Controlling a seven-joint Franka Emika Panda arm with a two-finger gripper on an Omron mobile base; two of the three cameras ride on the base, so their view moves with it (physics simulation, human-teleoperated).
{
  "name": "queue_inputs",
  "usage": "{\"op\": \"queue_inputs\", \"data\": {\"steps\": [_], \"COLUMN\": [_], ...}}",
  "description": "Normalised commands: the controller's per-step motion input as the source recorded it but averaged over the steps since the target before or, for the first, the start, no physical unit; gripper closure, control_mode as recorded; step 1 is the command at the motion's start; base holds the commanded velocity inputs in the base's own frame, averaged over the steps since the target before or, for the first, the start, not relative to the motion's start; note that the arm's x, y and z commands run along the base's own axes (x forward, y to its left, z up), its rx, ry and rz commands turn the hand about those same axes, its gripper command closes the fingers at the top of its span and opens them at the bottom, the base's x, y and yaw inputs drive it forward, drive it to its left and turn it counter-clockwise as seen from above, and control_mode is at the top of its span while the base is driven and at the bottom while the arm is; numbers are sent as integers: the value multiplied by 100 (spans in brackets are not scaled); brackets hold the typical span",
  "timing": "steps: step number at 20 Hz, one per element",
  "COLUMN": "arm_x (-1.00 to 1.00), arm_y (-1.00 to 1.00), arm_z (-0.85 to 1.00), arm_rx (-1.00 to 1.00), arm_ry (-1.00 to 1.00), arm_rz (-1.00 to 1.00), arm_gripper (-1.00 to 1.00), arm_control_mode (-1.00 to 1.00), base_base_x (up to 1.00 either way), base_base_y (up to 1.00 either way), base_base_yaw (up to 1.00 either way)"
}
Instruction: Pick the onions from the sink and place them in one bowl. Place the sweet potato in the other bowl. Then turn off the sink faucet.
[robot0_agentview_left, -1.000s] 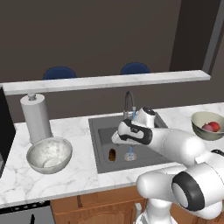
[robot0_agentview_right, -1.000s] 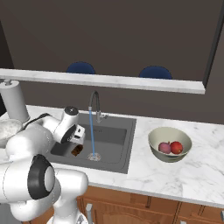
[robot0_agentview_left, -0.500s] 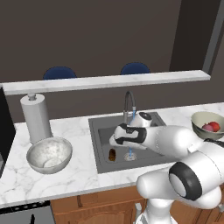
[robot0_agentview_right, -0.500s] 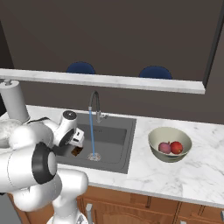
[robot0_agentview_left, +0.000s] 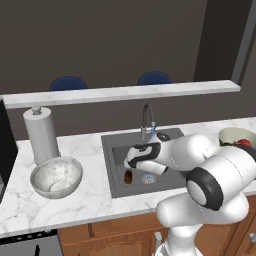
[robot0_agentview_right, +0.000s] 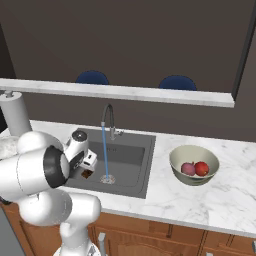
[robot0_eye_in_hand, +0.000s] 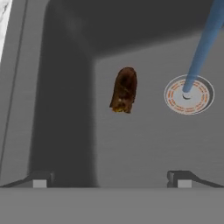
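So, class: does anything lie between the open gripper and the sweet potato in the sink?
Nothing visible does. The gripper looks down at the sweet potato on bare sink floor; the water stream falls to one side, onto the drain.

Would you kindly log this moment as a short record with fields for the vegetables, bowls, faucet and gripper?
onions: both in the olive-beige bowl
sweet potato: on the sink floor, beside the drain
grey mottled bowl: on the counter, nothing in it
faucet: running, stream onto the drain
gripper: open, above the sweet potato, not touching
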Motion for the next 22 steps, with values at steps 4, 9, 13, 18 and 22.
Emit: {"op": "queue_inputs", "data": {"steps": [4, 9, 13, 18, 22], "arm_x": [7, 2, 2, 1, 2], "arm_y": [0, -4, -4, -9, -29], "arm_z": [-4, 0, 0, 0, 0], "arm_rx": [0, 0, 0, 1, 5], "arm_ry": [0, 0, 0, 0, 0], "arm_rz": [-8, -8, -8, -7, -6], "arm_gripper": [-100, -100, -100, -100, -100], "arm_control_mode": [-100, -100, -100, -100, -100], "base_base_x": [0, 0, 0, 0, 0], "base_base_y": [0, 0, 0, 0, 0], "base_base_yaw": [0, 0, 0, 0, 0]}}
